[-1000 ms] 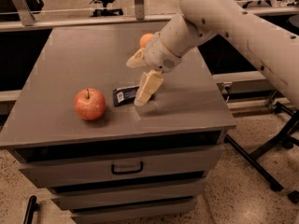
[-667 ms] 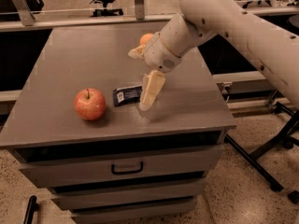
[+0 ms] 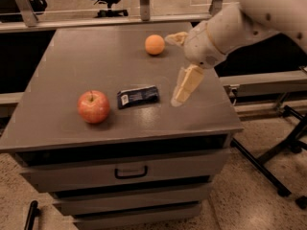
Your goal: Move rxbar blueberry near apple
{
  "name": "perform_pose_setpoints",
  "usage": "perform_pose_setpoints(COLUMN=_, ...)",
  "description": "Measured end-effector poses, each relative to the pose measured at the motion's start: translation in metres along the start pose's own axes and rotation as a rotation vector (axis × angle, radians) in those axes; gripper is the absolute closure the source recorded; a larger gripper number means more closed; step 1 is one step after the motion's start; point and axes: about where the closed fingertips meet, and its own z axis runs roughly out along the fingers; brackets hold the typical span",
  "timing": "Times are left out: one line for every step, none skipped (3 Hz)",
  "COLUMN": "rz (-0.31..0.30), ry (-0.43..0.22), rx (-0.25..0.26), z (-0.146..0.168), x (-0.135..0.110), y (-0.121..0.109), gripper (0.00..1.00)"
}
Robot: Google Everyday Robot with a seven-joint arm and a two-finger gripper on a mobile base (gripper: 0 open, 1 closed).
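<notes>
The rxbar blueberry, a dark navy wrapper with a small white label at its left end, lies flat on the grey cabinet top. The apple, red-pink with a short stem, stands just left of the bar with a small gap between them. My gripper is to the right of the bar and apart from it. It is open and empty, with one tan finger pointing down near the tabletop and the other finger spread up and to the left.
A small plain orange fruit sits at the back of the cabinet top, close to my upper finger. The cabinet has drawers below with a dark handle. A metal stand's legs are on the floor to the right.
My gripper has drawn back to the right, away from the bar. The bar now shows whole beside the apple, and the orange fruit is uncovered. Bar and apple have not moved.
</notes>
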Motion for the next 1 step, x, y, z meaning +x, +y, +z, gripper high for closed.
perform_pose_setpoints(rz=0.041, ry=0.01, rx=0.136, z=-0.0224, x=0.0218, y=-0.0152, gripper=0.0)
